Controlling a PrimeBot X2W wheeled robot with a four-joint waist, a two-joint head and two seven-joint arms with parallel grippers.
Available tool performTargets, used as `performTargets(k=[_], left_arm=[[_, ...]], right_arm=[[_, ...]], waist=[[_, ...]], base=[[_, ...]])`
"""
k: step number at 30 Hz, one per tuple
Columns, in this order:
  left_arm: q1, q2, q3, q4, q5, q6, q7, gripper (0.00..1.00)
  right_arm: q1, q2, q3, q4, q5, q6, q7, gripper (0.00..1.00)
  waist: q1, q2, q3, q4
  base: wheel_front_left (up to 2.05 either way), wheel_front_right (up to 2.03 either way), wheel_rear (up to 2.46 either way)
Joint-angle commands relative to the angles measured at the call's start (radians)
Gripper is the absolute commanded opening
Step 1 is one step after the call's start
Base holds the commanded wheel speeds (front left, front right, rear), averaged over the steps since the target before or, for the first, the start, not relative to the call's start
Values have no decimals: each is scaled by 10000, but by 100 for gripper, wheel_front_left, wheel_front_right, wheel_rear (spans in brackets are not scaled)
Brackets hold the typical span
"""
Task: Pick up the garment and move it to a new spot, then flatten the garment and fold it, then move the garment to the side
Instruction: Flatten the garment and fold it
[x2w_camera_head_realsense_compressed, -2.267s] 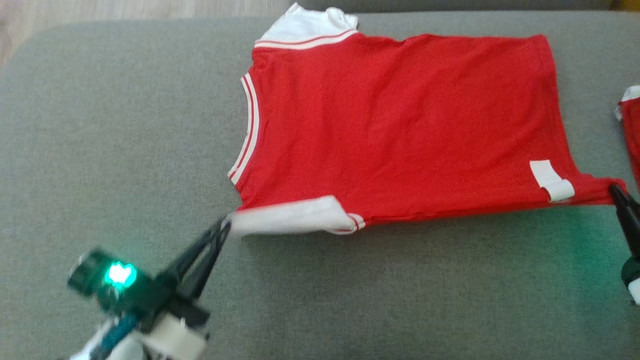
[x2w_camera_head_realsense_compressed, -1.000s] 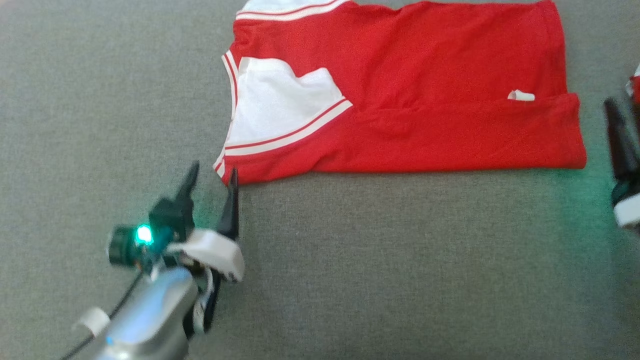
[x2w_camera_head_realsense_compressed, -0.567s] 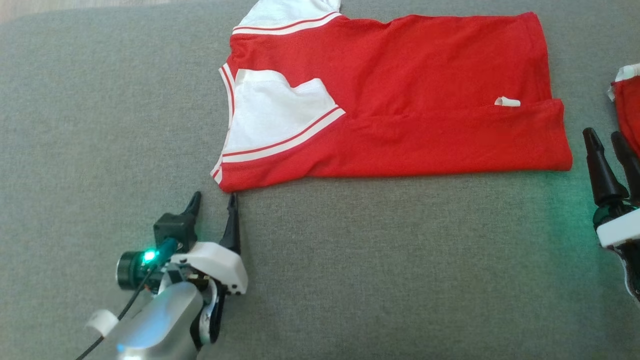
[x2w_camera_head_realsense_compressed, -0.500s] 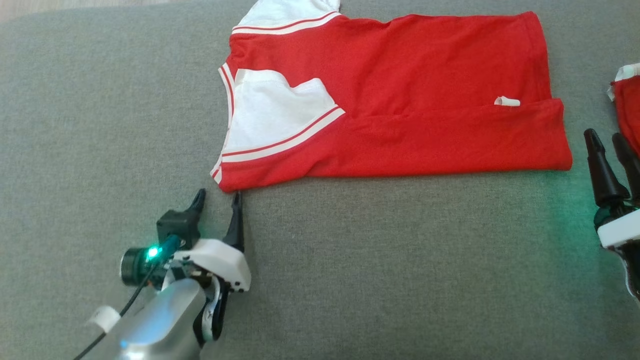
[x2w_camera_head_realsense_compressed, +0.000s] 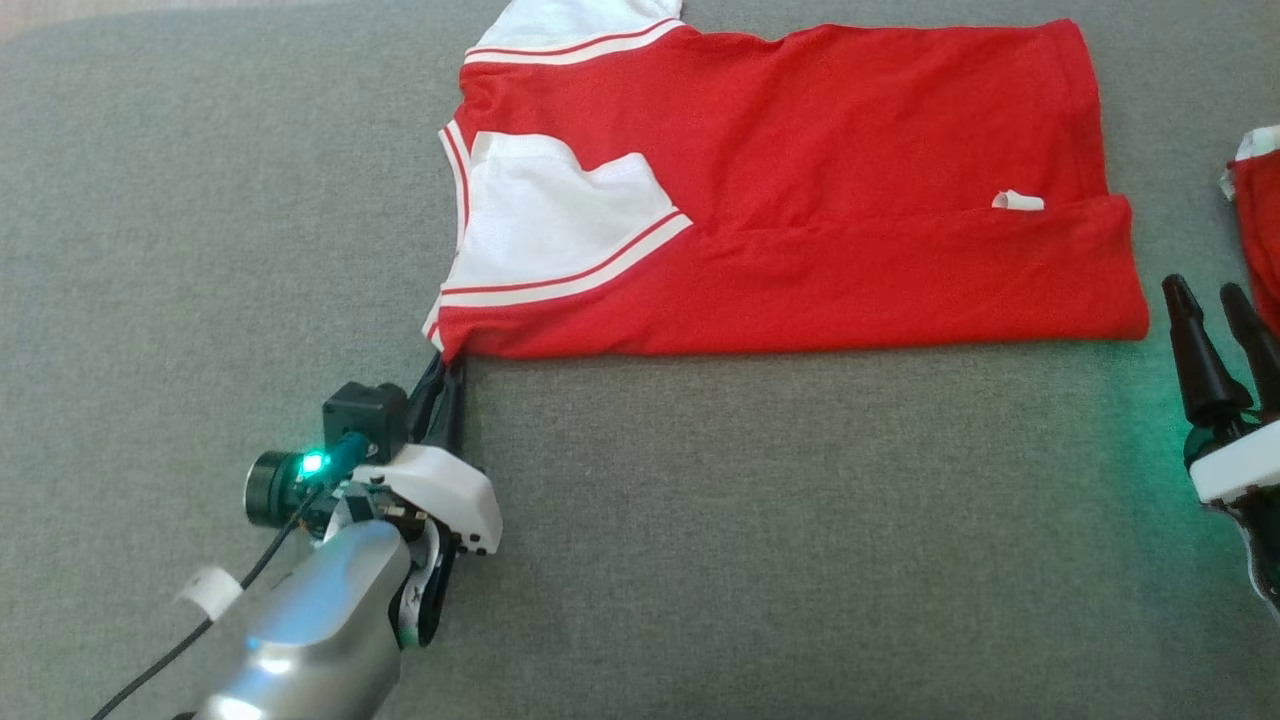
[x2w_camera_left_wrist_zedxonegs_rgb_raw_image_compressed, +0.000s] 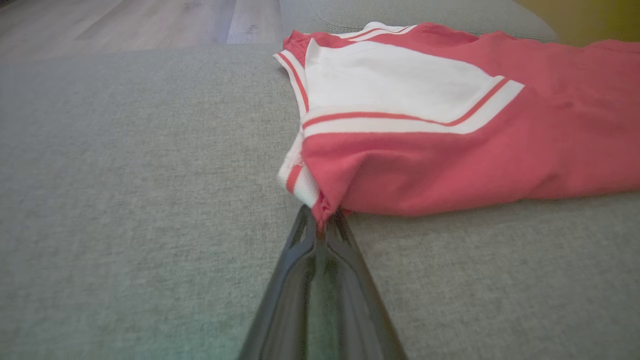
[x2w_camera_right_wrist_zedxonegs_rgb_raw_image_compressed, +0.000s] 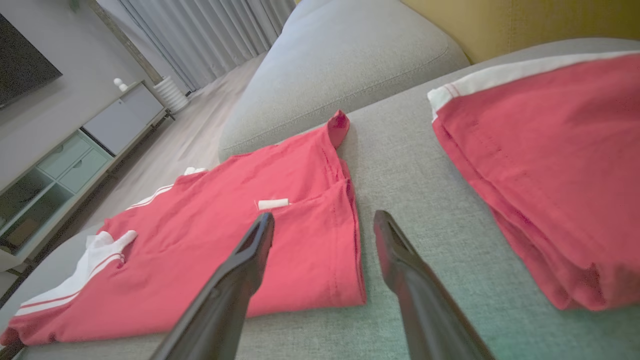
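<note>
The red short-sleeved T-shirt w/ white sleeves and striped trim (x2w_camera_head_realsense_compressed: 850, 180) lies flat on the grey woven sofa cushion (x2w_camera_head_realsense_compressed: 700, 550), collar toward the robot's left, hem toward its right. Its near long edge is folded up over the body, so the white sleeve (x2w_camera_head_realsense_compressed: 550, 230) sits on top of the red fabric nr the collar, and a small white label (x2w_camera_head_realsense_compressed: 1018, 201) peeks out at the fold line nr the hem. The left gripper (x2w_camera_head_realsense_compressed: 440, 365) reaches the shirt's near collar-side corner; in the left wrist view its two dark fingers (x2w_camera_left_wrist_zedxonegs_rgb_raw_image_compressed: 300, 260) are pinched together (x2w_camera_left_wrist_zedxonegs_rgb_raw_image_compressed: 322, 220) w/ a bit of red fabric and striped trim caught btwn the tips, the shirt (x2w_camera_left_wrist_zedxonegs_rgb_raw_image_compressed: 450, 165) spreading away beyond them. The right gripper (x2w_camera_head_realsense_compressed: 1203, 290) sits just off the hem-side near corner, not touching the cloth; in the right wrist view its fingers stand wide apart (x2w_camera_right_wrist_zedxonegs_rgb_raw_image_compressed: 322, 217), holding nothing, pointing over the hem edge of the shirt (x2w_camera_right_wrist_zedxonegs_rgb_raw_image_compressed: 200, 240) and the label (x2w_camera_right_wrist_zedxonegs_rgb_raw_image_compressed: 273, 203). A second red garment w/ white trim, folded (x2w_camera_head_realsense_compressed: 1262, 230), lies on the same cushion beside the right gripper, apart from the shirt; the right wrist view shows it as a thick folded stack (x2w_camera_right_wrist_zedxonegs_rgb_raw_image_compressed: 540, 165). That view also shows another grey cushion (x2w_camera_right_wrist_zedxonegs_rgb_raw_image_compressed: 350, 65) and a wooden floor (x2w_camera_right_wrist_zedxonegs_rgb_raw_image_compressed: 190, 140) beyond.
</note>
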Motion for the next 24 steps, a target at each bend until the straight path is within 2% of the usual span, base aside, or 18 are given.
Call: performTargets(k=[1, 5, 13, 14, 15, 16, 17, 18, 24], left_arm=[[-443, 146, 246, -91, 154, -49, -164, 0], [-503, 192, 120, 4, 433, -123, -265, 0], [-604, 202, -57, -124, 788, -81, -325, 0], [-607, 198, -73, -141, 814, -75, -328, 0], [-606, 201, -88, -154, 837, -81, -332, 0], [-612, 207, -101, -162, 865, -85, -336, 0], [-610, 212, -108, -173, 889, -86, -340, 0], [-597, 218, -112, -191, 908, -89, -344, 0], [-247, 423, -141, -408, 1041, -112, -366, 0]], right_arm=[[-146, -278, 128, 39, -58, 65, -108, 100], [-558, -101, 619, 1211, -213, 65, 339, 100], [-1296, 233, 1331, 2540, -508, 65, 1180, 100], [-1359, 281, 1382, 2671, -496, 65, 1256, 93], [-1419, 310, 1451, 2784, -522, 65, 1319, 73], [-1476, 327, 1515, 2867, -553, 65, 1349, 47], [-1517, 349, 1563, 2927, -563, 65, 1350, 15], [-1545, 362, 1616, 2976, -568, 65, 1360, 0], [-1401, 195, 1841, 3002, -500, 65, 1155, 0]], waist=[[0, 0, -8, 28], [0, 0, -49, 177], [0, 0, 29, 428], [0, 0, 33, 452], [0, 0, 38, 479], [0, 0, 43, 499], [0, 0, 39, 515], [0, 0, 25, 529], [0, 0, -306, 542]], base=[[0, 0, 0], [0, 0, 0], [0, 0, 0], [0, 0, 0], [0, 0, 0], [0, 0, 0], [0, 0, 0], [0, 0, 0], [0, 0, 0]])
